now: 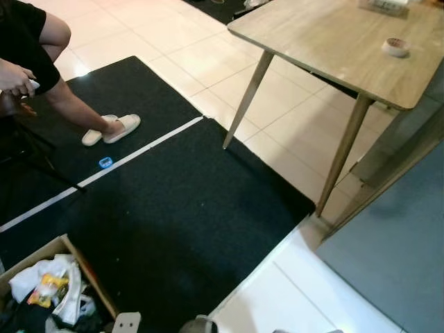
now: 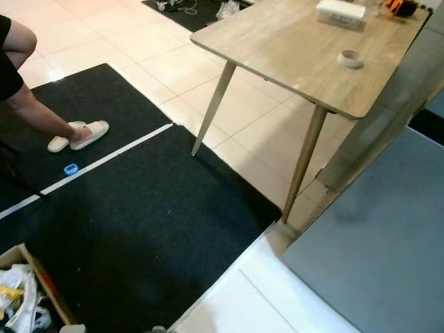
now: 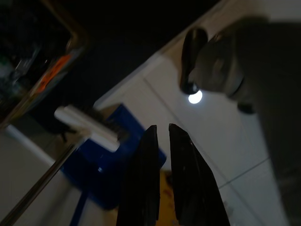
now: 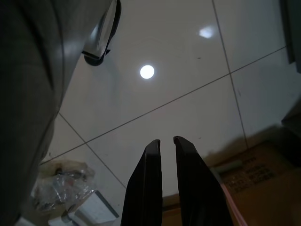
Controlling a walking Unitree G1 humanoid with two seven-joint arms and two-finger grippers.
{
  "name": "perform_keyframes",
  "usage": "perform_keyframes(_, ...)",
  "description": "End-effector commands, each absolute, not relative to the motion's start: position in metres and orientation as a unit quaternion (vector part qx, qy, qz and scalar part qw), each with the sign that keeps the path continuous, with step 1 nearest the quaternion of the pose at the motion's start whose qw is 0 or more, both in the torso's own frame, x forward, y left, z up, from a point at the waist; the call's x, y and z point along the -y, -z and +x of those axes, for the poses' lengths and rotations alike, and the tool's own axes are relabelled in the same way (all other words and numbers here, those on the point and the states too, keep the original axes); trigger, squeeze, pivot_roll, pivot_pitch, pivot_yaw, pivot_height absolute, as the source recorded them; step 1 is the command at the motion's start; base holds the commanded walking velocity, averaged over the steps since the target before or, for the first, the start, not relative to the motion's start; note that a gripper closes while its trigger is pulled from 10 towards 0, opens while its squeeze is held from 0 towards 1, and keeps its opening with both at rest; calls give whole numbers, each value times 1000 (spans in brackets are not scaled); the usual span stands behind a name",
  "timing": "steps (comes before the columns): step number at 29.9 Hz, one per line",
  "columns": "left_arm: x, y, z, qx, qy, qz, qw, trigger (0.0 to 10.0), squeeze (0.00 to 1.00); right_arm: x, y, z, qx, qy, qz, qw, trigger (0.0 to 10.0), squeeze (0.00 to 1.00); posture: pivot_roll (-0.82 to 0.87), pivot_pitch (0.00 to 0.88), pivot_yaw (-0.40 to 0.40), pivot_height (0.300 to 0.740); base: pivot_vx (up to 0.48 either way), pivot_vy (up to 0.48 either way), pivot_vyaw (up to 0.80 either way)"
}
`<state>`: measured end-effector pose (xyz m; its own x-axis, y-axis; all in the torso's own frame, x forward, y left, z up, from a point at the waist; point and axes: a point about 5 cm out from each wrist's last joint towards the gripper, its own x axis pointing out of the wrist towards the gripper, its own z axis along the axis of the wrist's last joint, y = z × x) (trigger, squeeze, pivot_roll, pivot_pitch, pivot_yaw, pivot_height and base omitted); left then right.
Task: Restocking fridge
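— Pale floor tiles [image 1: 173, 48] ran under a big black mat [image 1: 180, 208] crossed by a white tape line [image 1: 139, 154], with a grey panel [image 2: 374, 257] rising at the right; whether that was the fridge, I couldn't tell.

— And the furniture?

— One wooden tabletop [image 2: 291, 48] on slanted legs, carrying a roll of tape [image 2: 350, 58] and a white box [image 2: 341, 11] cut off at the frame's edge. A seated person's leg [image 1: 76, 104] in a white slipper [image 1: 121, 127] rested on the mat.

— The stock?

— An open cardboard box [image 1: 87, 274] at the mat's near left corner held crumpled packets, hard to make out.

— The claws?

— Left claw [image 3: 161, 132] hung over dim tiles, fingers nearly together with a thin gap, gripping nothing; something blue lay blurred below. Right claw [image 4: 167, 142] likewise, empty, above glossy tiles.
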<state>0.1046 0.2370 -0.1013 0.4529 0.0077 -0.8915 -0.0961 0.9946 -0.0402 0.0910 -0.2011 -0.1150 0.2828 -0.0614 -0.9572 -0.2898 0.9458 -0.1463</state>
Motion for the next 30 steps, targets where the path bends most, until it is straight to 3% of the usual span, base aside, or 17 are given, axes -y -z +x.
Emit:
perform_keyframes(1, -231, 104, 100, -521, -40, -64, 850, 10000, 0, 196, 110, 110, -561, -80, -151, 810, 10000, 0, 18, 21, -73, 740, 0, 0, 0)
perform_keyframes(16, -221, 106, 104, -521, -50, -89, 848, 10000, 0, 204, 107, 117, -544, -49, -127, 828, 10000, 0, 4, 0, -89, 740, 0, 0, 0)
perform_keyframes(30, -217, 106, 104, -520, -44, -88, 848, 10000, 0, 209, 106, 116, -547, -50, -126, 826, 10000, 0, 17, 0, -93, 740, 77, 0, 0)
